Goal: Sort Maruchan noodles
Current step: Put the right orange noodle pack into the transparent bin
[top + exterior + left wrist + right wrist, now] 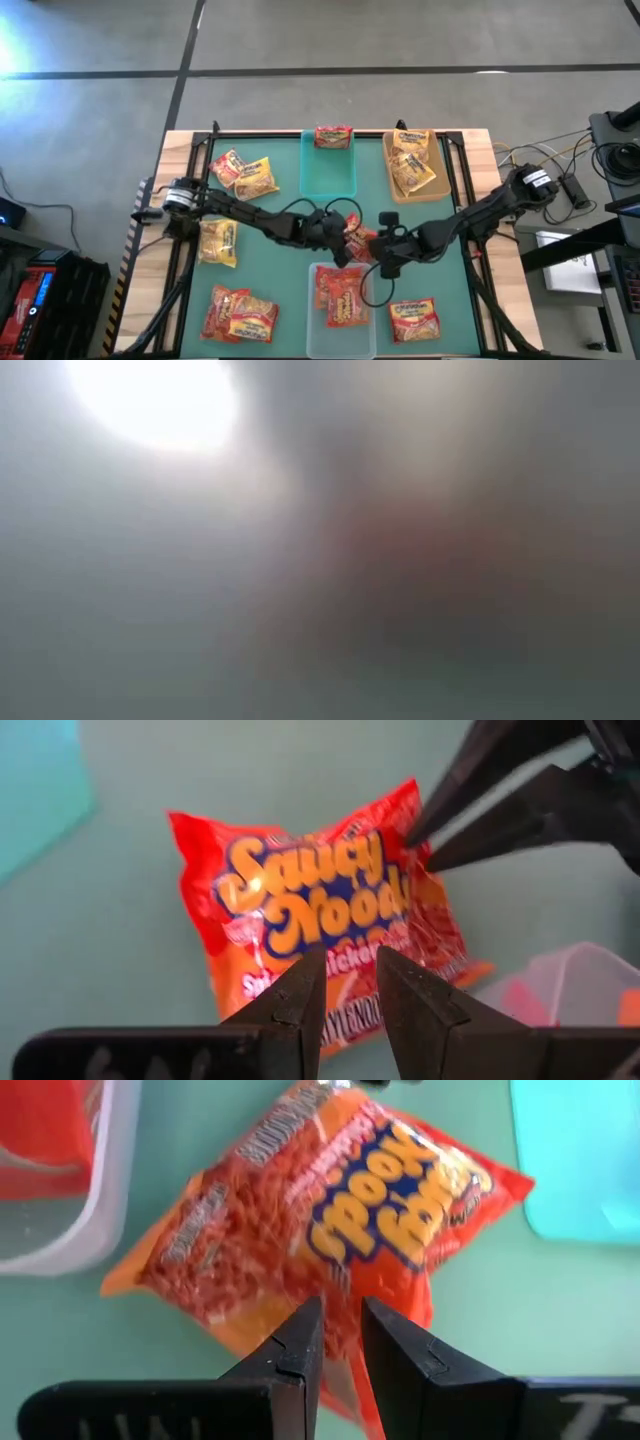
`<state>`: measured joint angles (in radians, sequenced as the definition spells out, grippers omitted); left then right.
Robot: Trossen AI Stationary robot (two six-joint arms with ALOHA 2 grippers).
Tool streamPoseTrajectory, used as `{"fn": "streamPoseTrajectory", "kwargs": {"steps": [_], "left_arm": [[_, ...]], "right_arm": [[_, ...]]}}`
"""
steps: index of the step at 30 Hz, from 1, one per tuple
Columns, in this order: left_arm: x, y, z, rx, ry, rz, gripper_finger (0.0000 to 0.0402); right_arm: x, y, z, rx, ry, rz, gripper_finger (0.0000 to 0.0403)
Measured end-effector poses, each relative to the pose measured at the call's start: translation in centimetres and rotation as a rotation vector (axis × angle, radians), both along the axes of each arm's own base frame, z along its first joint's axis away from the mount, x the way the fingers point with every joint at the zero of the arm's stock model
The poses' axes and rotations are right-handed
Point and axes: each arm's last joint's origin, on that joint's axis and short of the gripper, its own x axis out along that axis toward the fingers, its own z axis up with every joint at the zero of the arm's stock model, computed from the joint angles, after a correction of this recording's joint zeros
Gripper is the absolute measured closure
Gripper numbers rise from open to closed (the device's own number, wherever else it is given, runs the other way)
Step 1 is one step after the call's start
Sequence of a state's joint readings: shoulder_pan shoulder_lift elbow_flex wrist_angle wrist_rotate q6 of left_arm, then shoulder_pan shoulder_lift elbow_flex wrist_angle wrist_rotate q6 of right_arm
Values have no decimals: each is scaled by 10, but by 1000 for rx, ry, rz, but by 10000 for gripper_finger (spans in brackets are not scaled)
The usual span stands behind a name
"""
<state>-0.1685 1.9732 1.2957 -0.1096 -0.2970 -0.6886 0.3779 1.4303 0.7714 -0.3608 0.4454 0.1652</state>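
Both pincers hover over 1 red-orange noodle packet (pixel 320 920) at frame centre in the high view, lying on the green surface (pixel 285 180): left pincer (pixel 350 982) above it, holding nothing, right pincer (pixel 342 1330) just over it, not gripping. Clear bin (pixel 312 330) just below holds 2 packets; other packets lie scattered around.

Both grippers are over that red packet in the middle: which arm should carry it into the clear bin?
Probably the right gripper: its fingers are part open over the red packet, beside the clear bin. The left gripper is also above the packet, so either might do.
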Motion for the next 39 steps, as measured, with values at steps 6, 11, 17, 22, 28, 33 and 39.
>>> {"fn": "streamPoseTrajectory", "kwargs": {"steps": [6, 11, 17, 22, 28, 33, 39], "left_arm": [[-2, 4, -4, -57, 63, -71, 326], [-5, 14, -9, -96, 131, -76, 326], [0, 25, -18, -141, 134, -89, 326], [3, 29, -29, -167, 146, -100, 326], [4, 33, -32, -110, 148, -46, 326], [3, 51, -33, -46, 160, 35, 326], [0, 71, -35, 23, 194, 138, 326]], "right_arm": [[10, -6, -1, 25, -139, 8, 339], [16, -15, -3, 34, -235, -2, 339], [18, -24, -2, 17, -233, -21, 339], [18, -27, -3, 9, -211, -31, 339], [10, -29, -5, 44, -155, -90, 339], [-3, -32, 2, 61, -88, -115, 339], [-24, -37, 24, 78, -84, -143, 339]]}}
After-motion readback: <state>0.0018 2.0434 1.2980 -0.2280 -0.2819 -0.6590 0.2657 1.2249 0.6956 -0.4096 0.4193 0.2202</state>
